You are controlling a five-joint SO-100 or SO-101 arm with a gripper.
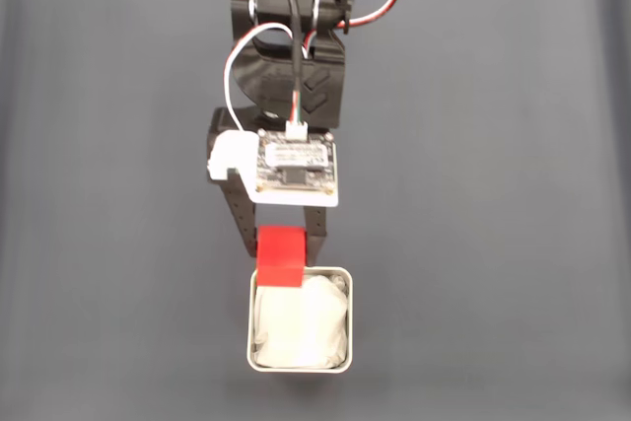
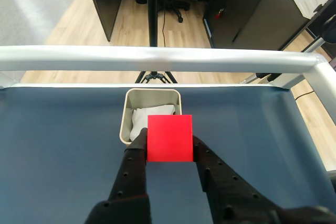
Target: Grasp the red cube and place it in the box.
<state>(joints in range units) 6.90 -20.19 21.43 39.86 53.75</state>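
The red cube (image 1: 280,255) (image 2: 169,138) is clamped between the two black fingers of my gripper (image 1: 282,261) (image 2: 168,141), which is shut on it. In the fixed view the cube hangs over the top edge of the box (image 1: 346,320), a square cream container with rounded corners and crumpled white lining. In the wrist view the box (image 2: 126,121) lies just beyond the cube, partly hidden behind it, with the lining visible inside.
The arm's black links, cables and white board (image 1: 294,163) reach down from the top of the fixed view. A dark blue-grey mat (image 1: 473,244) covers the table. A metal rail (image 2: 157,59) borders the table's far edge; office floor and furniture lie beyond.
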